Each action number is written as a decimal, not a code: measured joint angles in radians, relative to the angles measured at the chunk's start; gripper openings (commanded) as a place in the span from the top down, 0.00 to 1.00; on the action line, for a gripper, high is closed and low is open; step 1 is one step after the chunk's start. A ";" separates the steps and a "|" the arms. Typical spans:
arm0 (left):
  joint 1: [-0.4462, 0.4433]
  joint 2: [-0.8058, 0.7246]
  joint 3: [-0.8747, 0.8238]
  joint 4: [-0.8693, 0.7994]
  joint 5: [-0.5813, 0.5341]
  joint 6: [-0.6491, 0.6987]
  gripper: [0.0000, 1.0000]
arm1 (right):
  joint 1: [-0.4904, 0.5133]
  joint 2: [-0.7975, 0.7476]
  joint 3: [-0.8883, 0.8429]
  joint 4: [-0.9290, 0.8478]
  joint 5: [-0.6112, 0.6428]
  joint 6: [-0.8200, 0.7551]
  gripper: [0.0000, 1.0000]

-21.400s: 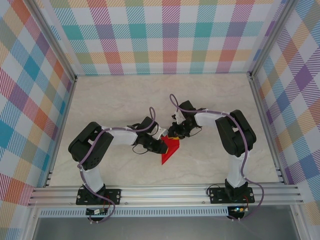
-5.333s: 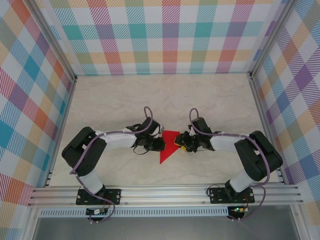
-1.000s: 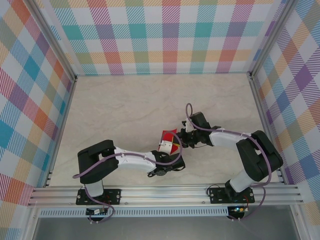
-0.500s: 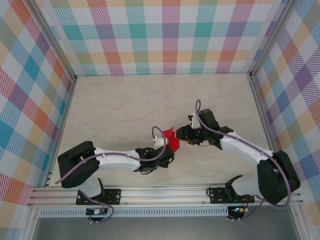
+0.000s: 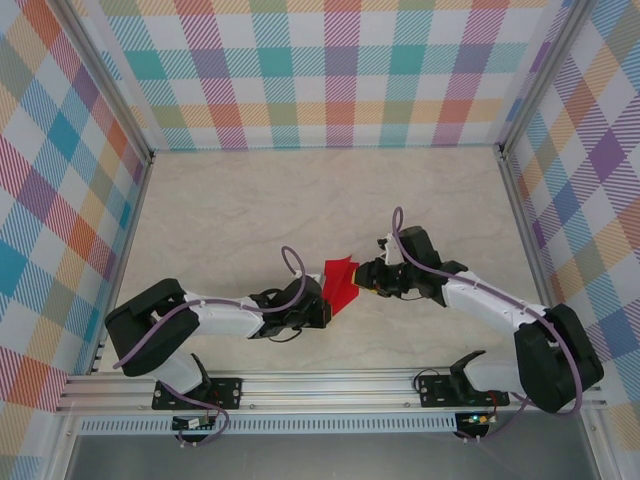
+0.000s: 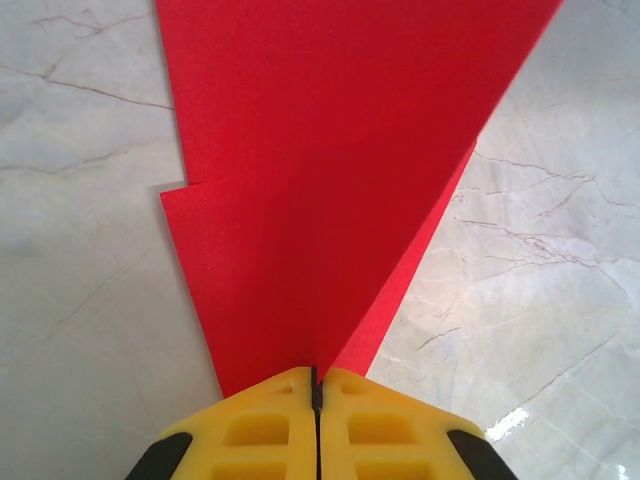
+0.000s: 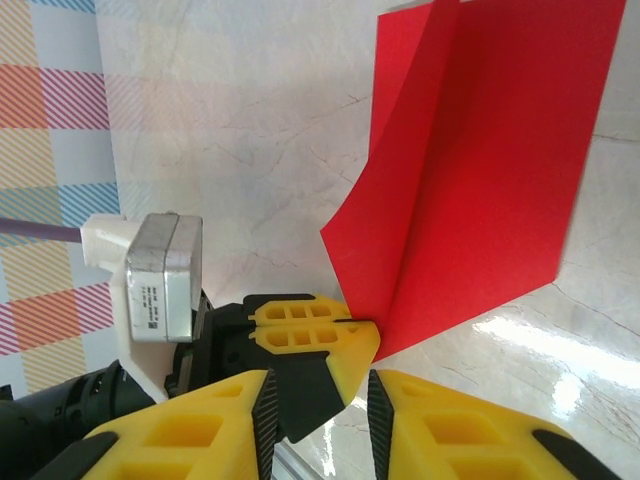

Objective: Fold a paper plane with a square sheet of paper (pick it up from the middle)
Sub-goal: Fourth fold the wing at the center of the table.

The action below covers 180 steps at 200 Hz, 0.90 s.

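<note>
Near the middle of the table, the left gripper reaches in from the left, its yellow fingertips pressed together on the near tip of the folded red paper. The paper stands up off the surface, fanning out toward the far side with a crease down its length. Just right of the paper, the right gripper points at it, jaws spread with nothing between them.

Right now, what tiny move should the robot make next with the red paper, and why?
Probably the right pincer should ease forward and pinch the free edge of the red paper. Its jaws are apart and hold nothing, while the left pincer is shut on the folded sheet's narrow end.
</note>
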 measured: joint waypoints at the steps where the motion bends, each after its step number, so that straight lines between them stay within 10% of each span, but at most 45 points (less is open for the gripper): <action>1: 0.001 0.000 0.000 0.001 0.002 0.000 0.94 | 0.000 0.001 0.000 0.001 -0.001 0.000 0.71; 180: 0.171 0.000 -0.089 0.180 0.302 -0.023 0.92 | 0.086 0.362 0.099 0.259 -0.104 0.058 0.86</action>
